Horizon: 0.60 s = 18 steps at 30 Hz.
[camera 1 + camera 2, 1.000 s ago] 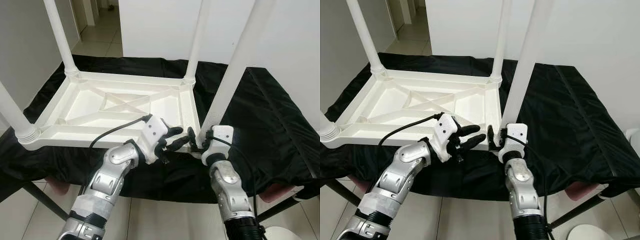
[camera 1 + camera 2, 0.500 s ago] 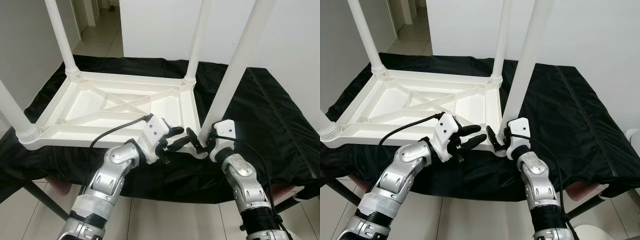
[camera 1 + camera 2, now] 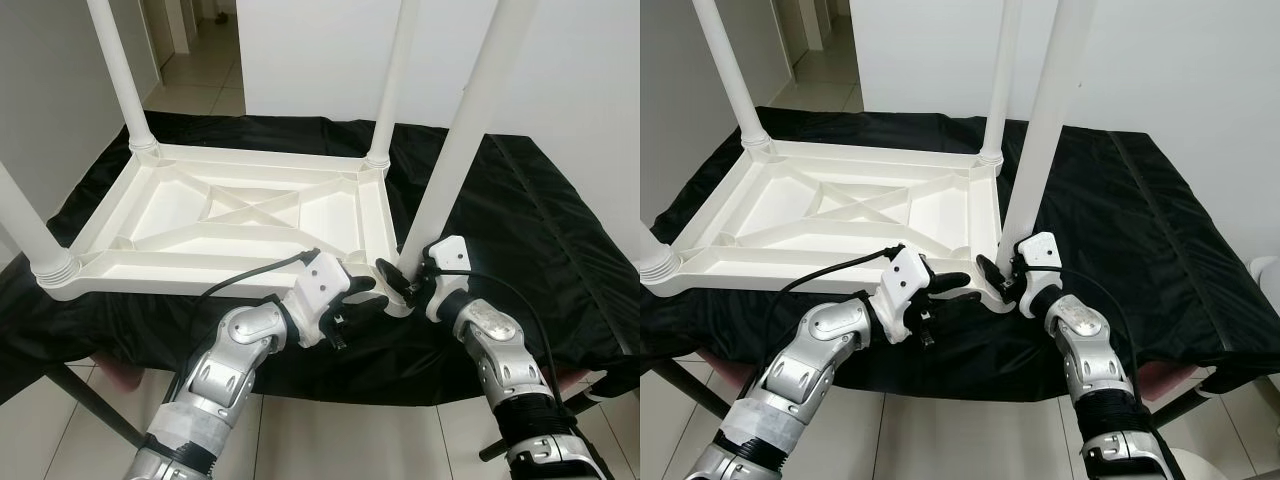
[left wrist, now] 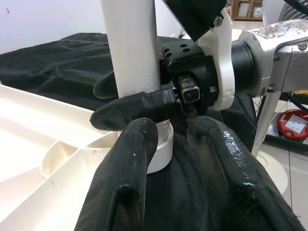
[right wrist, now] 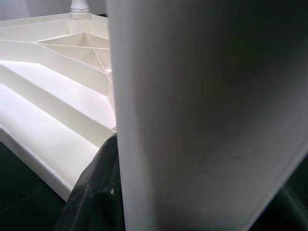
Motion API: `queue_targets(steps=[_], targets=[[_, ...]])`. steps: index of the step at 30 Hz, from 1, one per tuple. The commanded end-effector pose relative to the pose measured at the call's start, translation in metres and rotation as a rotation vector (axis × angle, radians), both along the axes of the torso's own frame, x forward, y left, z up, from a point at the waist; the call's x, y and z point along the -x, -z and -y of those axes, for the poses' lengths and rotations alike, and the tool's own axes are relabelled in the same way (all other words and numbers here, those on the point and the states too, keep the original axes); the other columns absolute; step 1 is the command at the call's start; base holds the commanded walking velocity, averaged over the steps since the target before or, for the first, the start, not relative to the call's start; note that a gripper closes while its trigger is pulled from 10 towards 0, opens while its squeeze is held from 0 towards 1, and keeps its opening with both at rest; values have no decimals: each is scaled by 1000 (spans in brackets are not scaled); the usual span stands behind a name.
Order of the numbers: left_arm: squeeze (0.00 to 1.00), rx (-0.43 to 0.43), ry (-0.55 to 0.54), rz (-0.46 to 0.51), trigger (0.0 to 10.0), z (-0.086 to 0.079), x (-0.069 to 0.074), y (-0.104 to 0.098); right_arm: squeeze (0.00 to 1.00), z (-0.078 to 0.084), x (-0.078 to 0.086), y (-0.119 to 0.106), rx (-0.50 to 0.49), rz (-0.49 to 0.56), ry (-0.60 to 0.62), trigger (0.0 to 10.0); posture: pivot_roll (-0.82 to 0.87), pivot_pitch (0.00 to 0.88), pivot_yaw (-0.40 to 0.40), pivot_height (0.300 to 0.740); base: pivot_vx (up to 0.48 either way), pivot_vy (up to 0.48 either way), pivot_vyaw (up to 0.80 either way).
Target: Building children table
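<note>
Children's table top [image 3: 240, 215] upside down on black-draped surface [image 3: 540, 220], four white legs standing in corner sockets. Right gripper [image 3: 400, 285] clamped on near-right leg [image 3: 455, 150] just above socket. Left gripper [image 3: 362, 298] released beside it. Assembly apparently near done; last leg seating unconfirmed.

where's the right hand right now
In the left eye view the right hand is at the table's near right corner, fingers around the base of that leg.

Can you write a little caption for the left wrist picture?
Right gripper clamps the white table leg just above its socket, while the left gripper's fingers wait open in front.
</note>
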<state>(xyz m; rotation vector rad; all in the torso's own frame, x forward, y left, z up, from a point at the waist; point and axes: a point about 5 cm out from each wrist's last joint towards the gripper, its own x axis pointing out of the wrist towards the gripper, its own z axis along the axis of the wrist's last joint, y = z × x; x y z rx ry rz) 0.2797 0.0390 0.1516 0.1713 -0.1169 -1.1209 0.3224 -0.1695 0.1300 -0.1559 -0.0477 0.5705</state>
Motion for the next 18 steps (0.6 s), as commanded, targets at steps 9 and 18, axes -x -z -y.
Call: queue_targets(steps=[9, 18], targets=[[0, -10, -38, 1, 10000, -2, 1, 2, 0, 8, 2, 13, -41, -62, 35, 10000, 20, 0, -41, 740, 0, 0, 0], [0, -7, -41, -1, 10000, -1, 2, 2, 0, -3, 1, 6, -127, -40, 188, 10000, 19, 0, -48, 740, 0, 0, 0]])
